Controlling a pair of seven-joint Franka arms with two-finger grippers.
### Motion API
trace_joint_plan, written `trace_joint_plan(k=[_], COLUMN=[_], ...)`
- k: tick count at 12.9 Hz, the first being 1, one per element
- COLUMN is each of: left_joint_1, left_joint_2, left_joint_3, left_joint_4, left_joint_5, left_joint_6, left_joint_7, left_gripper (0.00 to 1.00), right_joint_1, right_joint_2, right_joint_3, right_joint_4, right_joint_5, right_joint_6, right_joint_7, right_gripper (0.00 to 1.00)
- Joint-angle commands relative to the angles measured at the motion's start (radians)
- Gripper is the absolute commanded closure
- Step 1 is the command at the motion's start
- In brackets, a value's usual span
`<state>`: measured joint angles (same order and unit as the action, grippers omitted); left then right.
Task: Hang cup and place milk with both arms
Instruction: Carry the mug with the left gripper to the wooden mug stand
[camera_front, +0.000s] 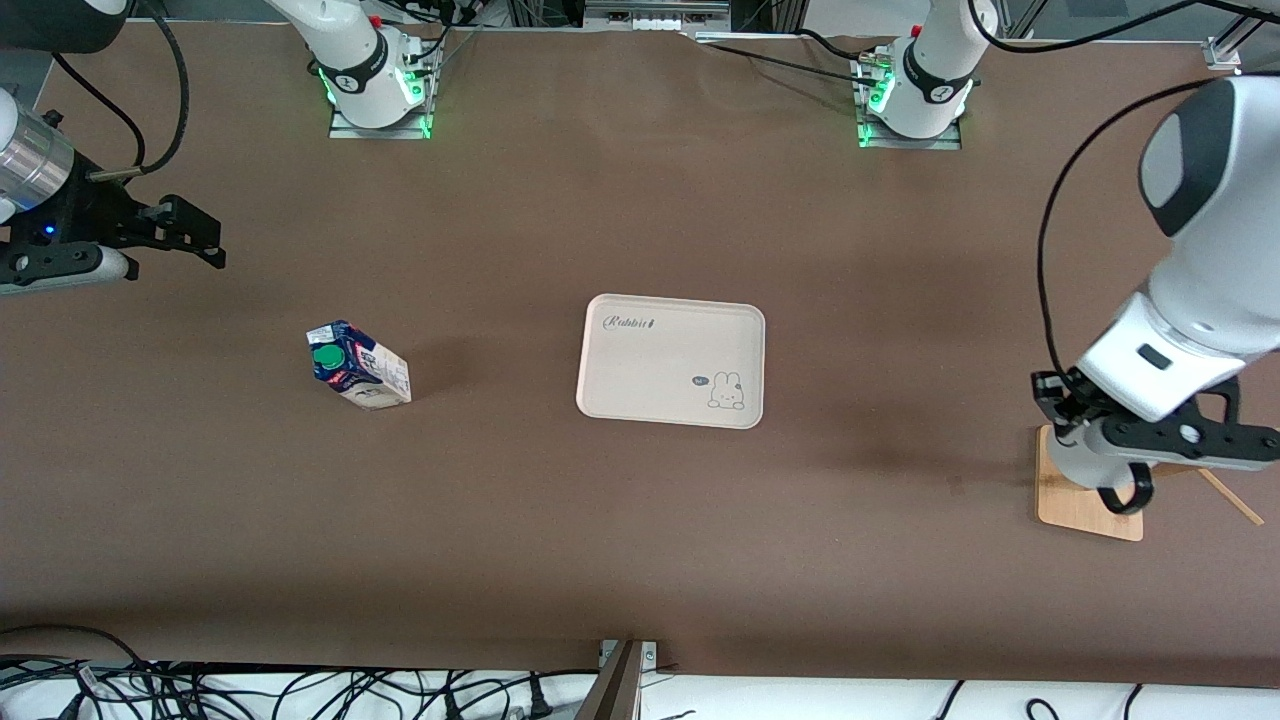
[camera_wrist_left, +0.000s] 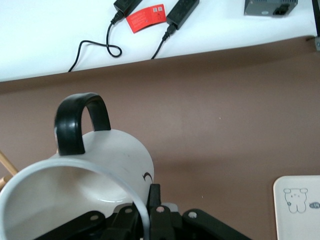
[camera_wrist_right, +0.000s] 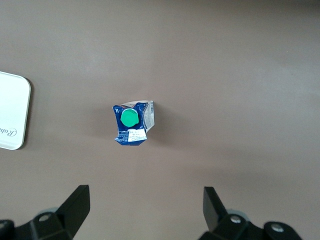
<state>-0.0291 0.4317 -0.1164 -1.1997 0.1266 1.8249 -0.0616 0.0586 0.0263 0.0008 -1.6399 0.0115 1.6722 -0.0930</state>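
The milk (camera_front: 358, 365) stands upright on the brown table toward the right arm's end, its green cap up; it also shows in the right wrist view (camera_wrist_right: 131, 123). My right gripper (camera_front: 195, 238) hangs open and empty in the air over the table near that end, apart from the milk, with its fingers (camera_wrist_right: 75, 205) spread wide. My left gripper (camera_front: 1100, 455) is shut on the rim of the white cup (camera_wrist_left: 100, 170), whose black handle (camera_wrist_left: 80, 120) points away from the fingers. It holds the cup (camera_front: 1078, 468) tilted over the wooden stand base (camera_front: 1085, 505).
A cream rabbit tray (camera_front: 672, 300) lies at the table's middle and shows in the left wrist view (camera_wrist_left: 280, 210) and the right wrist view (camera_wrist_right: 12, 112). A thin wooden peg (camera_front: 1230, 498) sticks out from the stand. Cables lie along the table's near edge.
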Motion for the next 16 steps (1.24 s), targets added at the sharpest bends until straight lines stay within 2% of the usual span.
trace_joint_plan(k=[1,3,5,11,16], left_joint_1=[0.018,0.021,0.035,0.049,0.06], left_joint_2=[-0.077,-0.076,-0.077,-0.085,-0.085], left_joint_3=[0.068,0.113,0.127,0.164,0.224], left_joint_4=[-0.138,-0.164,-0.196,-0.213,-0.215], left_joint_5=[-0.164,-0.246,-0.298,-0.344,-0.393], left_joint_6=[0.082,0.083,0.08,0.044,0.031], left_joint_7=[0.025,0.035,0.036,0.036,0.097], left_gripper=[1.0,1.0,1.0,1.0,1.0], right_joint_1=[-0.011,-0.011,-0.008,-0.008,-0.008], right_joint_2=[0.009,0.009,0.007,0.007,0.009], right_joint_3=[0.013,0.013,0.013,0.013,0.013], right_joint_4=[0.028,0.028,0.028,0.028,0.028], right_joint_5=[-0.004,-0.002,-0.002,-0.001,-0.001], right_joint_6=[-0.006,-0.006,-0.006,-0.005,-0.005], right_joint_7=[0.001,0.002,0.002,0.002,0.002], right_gripper=[0.0,0.0,0.0,0.0,0.0])
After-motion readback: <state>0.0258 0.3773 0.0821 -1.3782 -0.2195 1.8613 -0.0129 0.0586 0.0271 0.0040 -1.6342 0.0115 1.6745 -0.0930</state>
